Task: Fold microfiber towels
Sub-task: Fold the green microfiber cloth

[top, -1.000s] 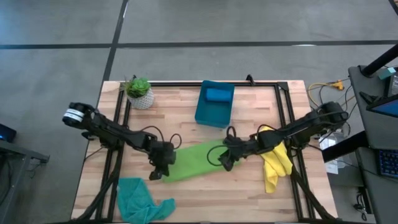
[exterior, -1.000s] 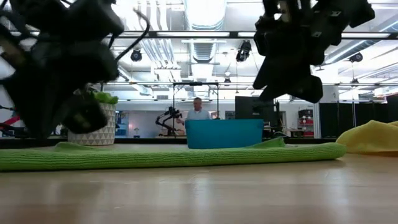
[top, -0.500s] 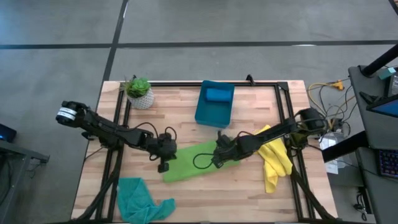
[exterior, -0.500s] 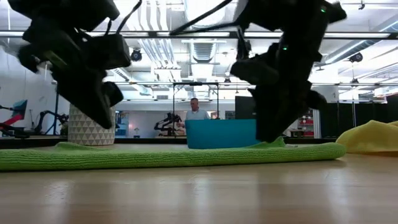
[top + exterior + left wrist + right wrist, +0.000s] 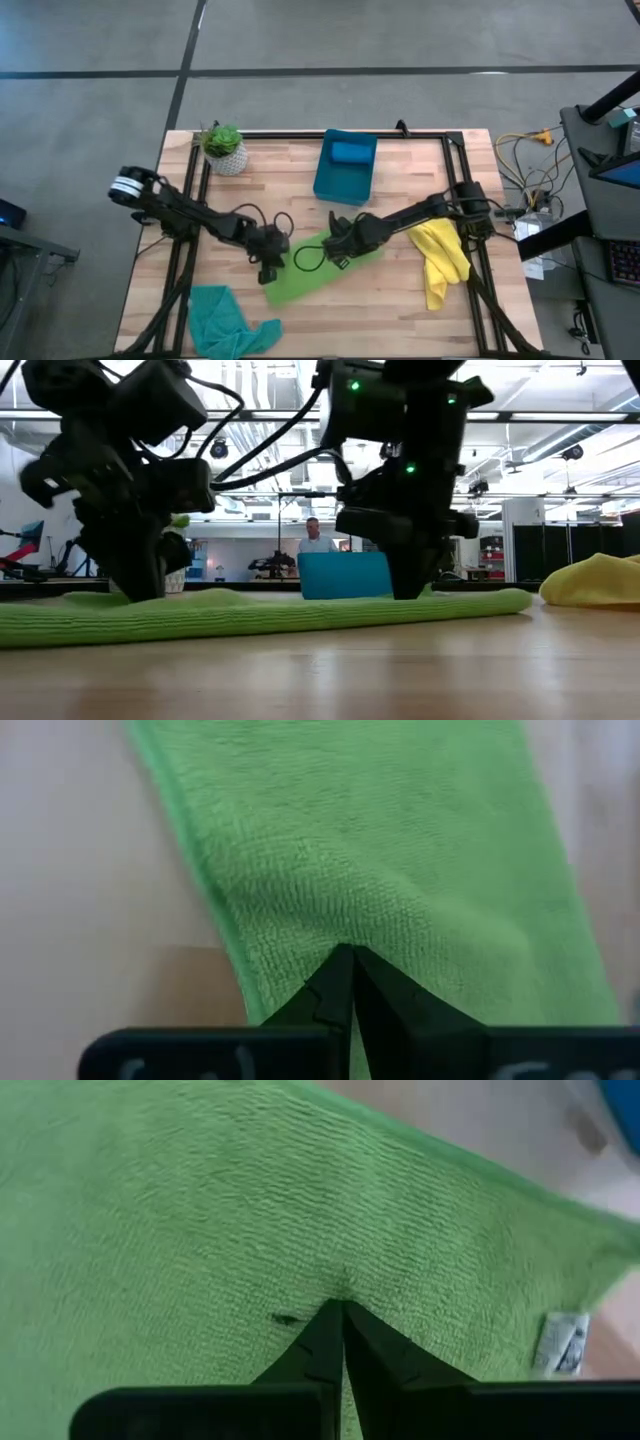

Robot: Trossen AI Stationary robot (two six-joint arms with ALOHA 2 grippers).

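**Ana:** Cloth first: the lime green towel [image 5: 318,268] lies flat on the bench [image 5: 400,310] just in front of centre, a long band whose axis runs slantwise, low toward the left arm and rising toward the right arm.

**Ben:** And the jaws?

**Ana:** Both sets are shut. The left gripper [image 5: 268,262] sits at the towel's left end, and its wrist view shows the fingertips meeting in a point with green pile bunched up against them [image 5: 380,870]. The right gripper [image 5: 338,250] is down on the far right part, tips likewise pinched into the cloth [image 5: 200,1210]. I'd judge each has a pinch of fabric, though the nip itself is hidden.

**Ben:** So which way does the fold go?

**Ana:** The towel stretches between the two grippers along its long axis, so each arm is nearest its own end. Bringing one end over the other looks the likely move.

**Ben:** Anything else around?

**Ana:** The yellow towel [image 5: 443,258] is heaped just right of it, the teal towel [image 5: 222,318] crumpled at the front left corner, and the blue towel [image 5: 350,152] lies in the bin [image 5: 340,186] behind. A potted plant [image 5: 222,146] stands at the back left.
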